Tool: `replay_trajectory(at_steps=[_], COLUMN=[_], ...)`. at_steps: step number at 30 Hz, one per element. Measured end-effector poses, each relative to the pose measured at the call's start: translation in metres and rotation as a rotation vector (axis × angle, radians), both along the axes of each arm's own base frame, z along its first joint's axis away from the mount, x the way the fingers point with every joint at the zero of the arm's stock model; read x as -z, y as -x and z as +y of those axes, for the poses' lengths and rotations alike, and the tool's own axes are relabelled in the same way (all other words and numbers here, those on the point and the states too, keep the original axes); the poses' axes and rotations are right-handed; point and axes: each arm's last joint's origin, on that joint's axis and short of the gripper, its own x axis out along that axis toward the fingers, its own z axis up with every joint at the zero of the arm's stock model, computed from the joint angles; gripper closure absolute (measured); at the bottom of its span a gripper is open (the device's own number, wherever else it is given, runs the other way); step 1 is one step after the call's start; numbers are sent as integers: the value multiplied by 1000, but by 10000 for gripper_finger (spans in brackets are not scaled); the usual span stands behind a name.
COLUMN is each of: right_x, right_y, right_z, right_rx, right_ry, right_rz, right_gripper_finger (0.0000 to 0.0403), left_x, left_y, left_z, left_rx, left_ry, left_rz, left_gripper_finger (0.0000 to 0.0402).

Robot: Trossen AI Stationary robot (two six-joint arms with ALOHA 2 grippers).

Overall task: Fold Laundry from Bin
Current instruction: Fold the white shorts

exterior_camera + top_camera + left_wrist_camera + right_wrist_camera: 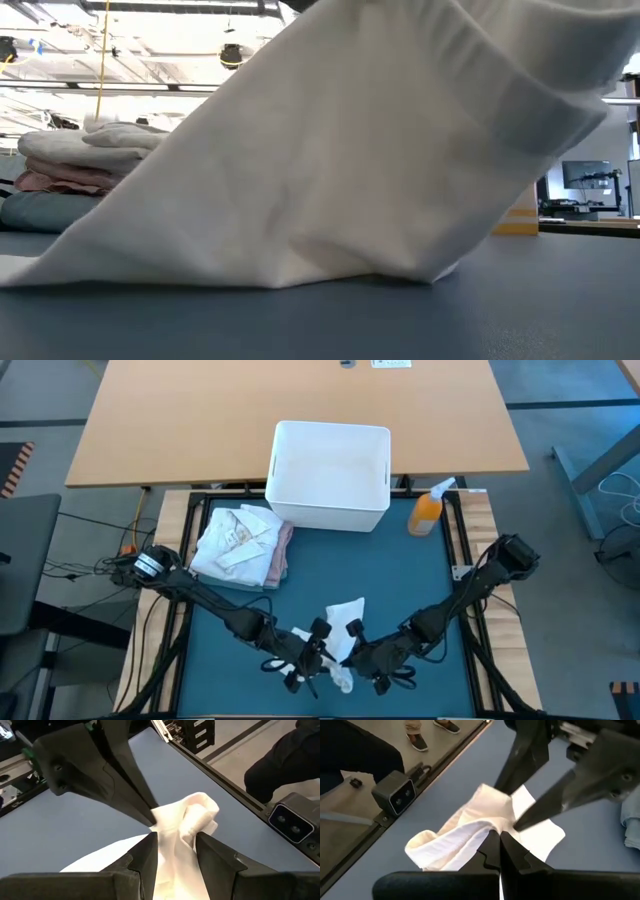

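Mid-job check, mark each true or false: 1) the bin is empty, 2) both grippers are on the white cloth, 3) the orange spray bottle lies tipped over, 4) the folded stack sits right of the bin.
1) True: the bin shows only bare white inside.
2) True: the left gripper straddles the white cloth; the right gripper is shut on it.
3) False: the orange spray bottle stands upright beside the bin.
4) False: the folded stack lies to the bin's left.
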Motion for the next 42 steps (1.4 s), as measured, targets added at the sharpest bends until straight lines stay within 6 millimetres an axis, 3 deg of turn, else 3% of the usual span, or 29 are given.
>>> replay_trajectory(at_steps=[21, 26, 31, 37, 42], right_x=[-7, -8, -9, -15, -51], right_y=[-9, -10, -10, -6, 26], right_z=[-6, -6, -5, -7, -18], right_rx=[-20, -21, -8, -1, 27], right_ry=[-5, -18, -47, -63, -96], right_rz=[-81, -87, -89, -90, -71], right_gripper_finger=[390, 388, 358, 306, 273], left_x=[-1, -3, -3, -5, -20], left_y=[-3, -4, -4, -5, 1], left_z=[4, 3, 4, 3, 4], left_rx=[9, 12, 44, 74, 132], left_ry=[57, 64, 70, 74, 74], left_rz=[9, -14, -13, -24, -61], left_gripper_finger=[279, 312, 388, 398, 400])
